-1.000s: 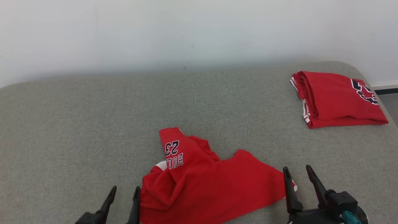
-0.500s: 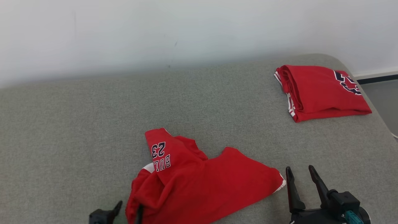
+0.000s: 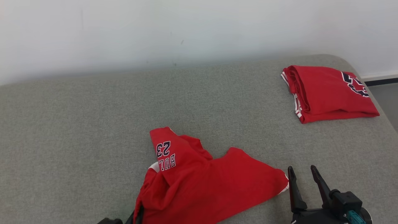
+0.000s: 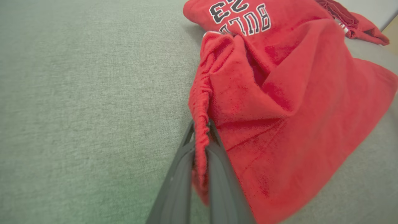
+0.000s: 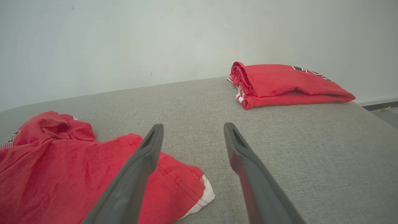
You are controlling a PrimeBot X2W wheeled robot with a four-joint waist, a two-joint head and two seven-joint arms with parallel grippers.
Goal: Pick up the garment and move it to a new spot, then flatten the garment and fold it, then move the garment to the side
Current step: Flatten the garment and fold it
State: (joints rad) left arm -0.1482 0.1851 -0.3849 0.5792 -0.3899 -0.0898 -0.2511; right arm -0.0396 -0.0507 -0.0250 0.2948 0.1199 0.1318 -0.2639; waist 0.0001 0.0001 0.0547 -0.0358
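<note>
Red garment [image 3: 211, 183] printed "BULL 23" lies at six o'clock on the grey surface [image 3: 93, 124]; left fingers [image 4: 180, 183] clamp its gathered edge, right fingers [image 5: 133, 180] gape beside its three o'clock corner.

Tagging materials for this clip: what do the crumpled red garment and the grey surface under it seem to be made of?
Crumpled red garment: soft, matte knit, possibly sports mesh; it bunches in limp folds and shows a fine pitted texture up close. Grey surface: matte woven upholstery cloth; a fine flecked weave shows, and its rounded far corner suggests padding.
</note>
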